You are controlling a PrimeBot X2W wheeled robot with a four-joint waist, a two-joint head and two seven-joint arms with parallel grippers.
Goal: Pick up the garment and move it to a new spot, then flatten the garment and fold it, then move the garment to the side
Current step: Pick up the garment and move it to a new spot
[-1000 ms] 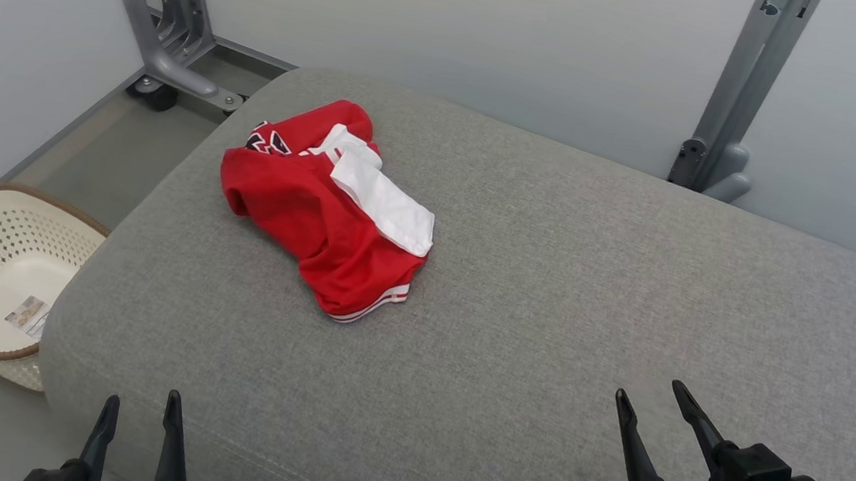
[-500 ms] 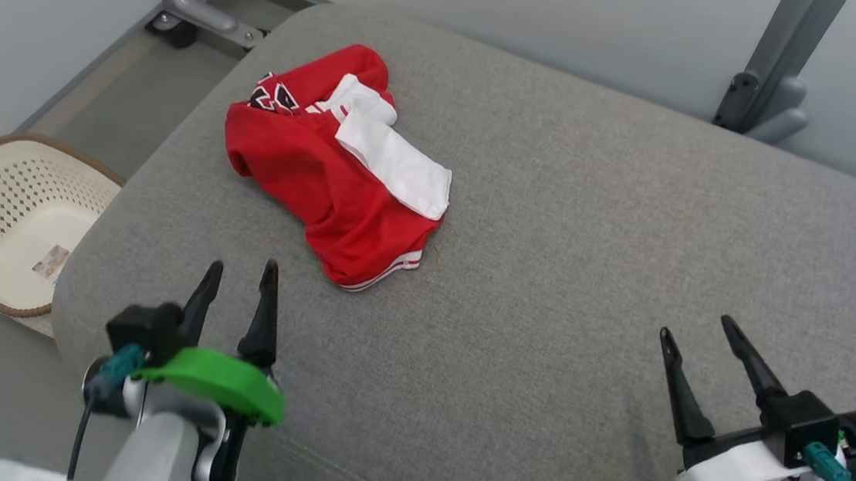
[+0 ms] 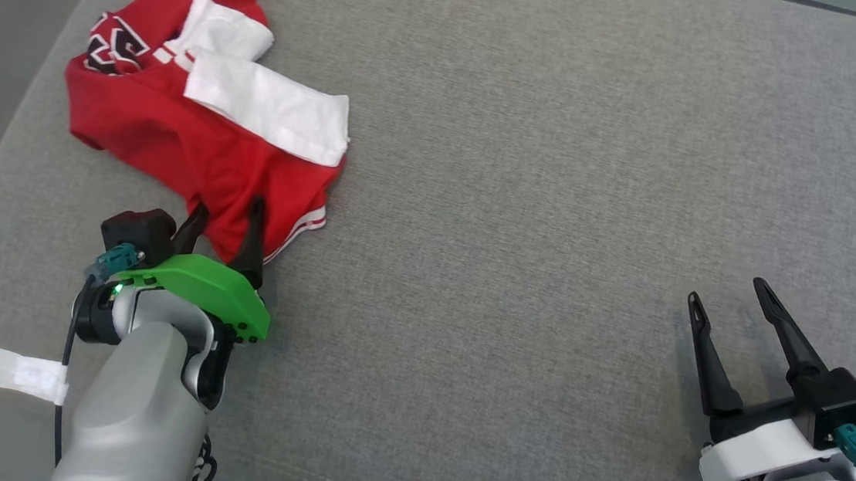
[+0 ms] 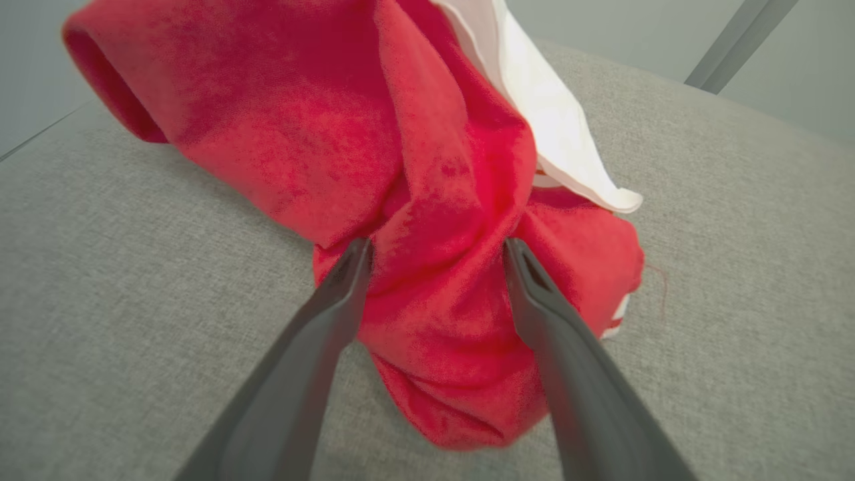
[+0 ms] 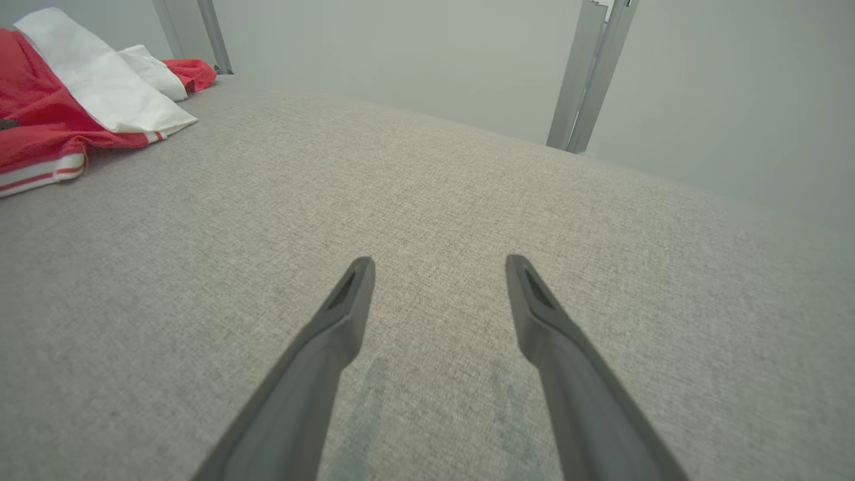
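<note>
Two spread fingers of the left gripper [image 3: 229, 208] straddle a raised red fold at the near hem of the garment [image 3: 151, 123], which lies crumpled on the far-left part of the grey cushion [image 3: 558, 167]. A sound pinch likely needs both tips pressed down around that fold before closing. The right gripper [image 3: 727, 291] hangs released and empty, well apart.

Soft, even light is filling the scene, throwing only faint shadows under the right pincer [image 5: 437, 267]; the red garment [image 4: 427, 200] is looking slightly blurred close up.
</note>
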